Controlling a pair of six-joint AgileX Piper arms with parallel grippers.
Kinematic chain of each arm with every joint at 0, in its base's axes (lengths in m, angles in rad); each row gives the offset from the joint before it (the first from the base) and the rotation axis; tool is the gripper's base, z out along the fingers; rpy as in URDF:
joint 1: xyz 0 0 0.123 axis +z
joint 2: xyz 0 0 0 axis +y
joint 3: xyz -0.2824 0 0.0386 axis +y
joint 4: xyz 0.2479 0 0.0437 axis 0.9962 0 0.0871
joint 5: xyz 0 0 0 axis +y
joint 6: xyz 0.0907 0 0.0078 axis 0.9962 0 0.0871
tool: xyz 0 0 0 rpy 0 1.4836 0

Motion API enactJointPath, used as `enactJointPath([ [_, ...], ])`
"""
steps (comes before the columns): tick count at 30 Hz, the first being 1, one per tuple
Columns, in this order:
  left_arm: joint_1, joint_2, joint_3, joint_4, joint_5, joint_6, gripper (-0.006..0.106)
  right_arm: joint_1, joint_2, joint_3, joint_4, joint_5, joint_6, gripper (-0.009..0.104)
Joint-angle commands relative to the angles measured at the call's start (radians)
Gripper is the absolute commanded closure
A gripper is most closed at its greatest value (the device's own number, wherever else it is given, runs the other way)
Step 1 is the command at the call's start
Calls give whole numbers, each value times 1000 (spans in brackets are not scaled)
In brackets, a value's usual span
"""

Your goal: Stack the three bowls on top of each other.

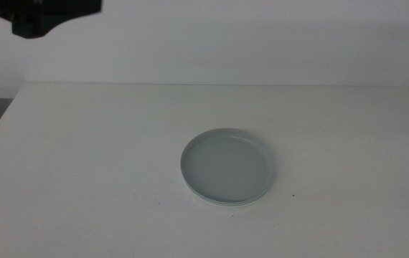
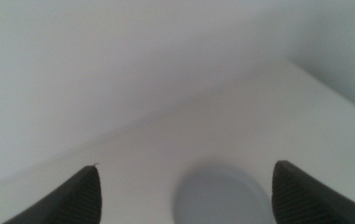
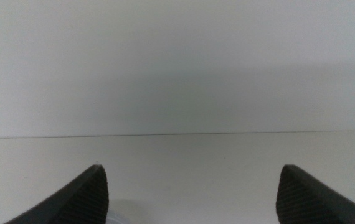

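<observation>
Bowls (image 1: 229,166) stacked, rims upward

Left pincer (image 2: 184,193): two dark grey-black jaws, each tapering to a rounded tip, inner faces covered in fine ribbed texture. Right pincer (image 3: 190,193): same build, two dark jaws with the same fine ribbing and rounded tips. In the middle view, a black, angular, matte arm housing (image 1: 43,18) shows; no markings, screws or cables discernible.

White table (image 1: 82,179) — bowl stack (image 1: 228,166) sits right of centre, grey bowl on top.
</observation>
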Motion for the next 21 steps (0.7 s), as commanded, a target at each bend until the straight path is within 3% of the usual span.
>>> enactJointPath([
  [1,2,-87,99,15,-201,-27,7,-7,-5,4,-2,-11,0,2],
  [5,4,-234,312,261,-480,-360,7,-7,-5,4,0,-11,0,2],
  [9,34,-351,448,548,-474,-656,7,-7,-5,4,2,-11,0,2],
  [12,42,-397,468,598,-411,-705,7,-7,-5,4,6,-11,0,2],
  [21,42,-413,468,587,-391,-705,7,-7,-5,4,6,-9,0,2],
])
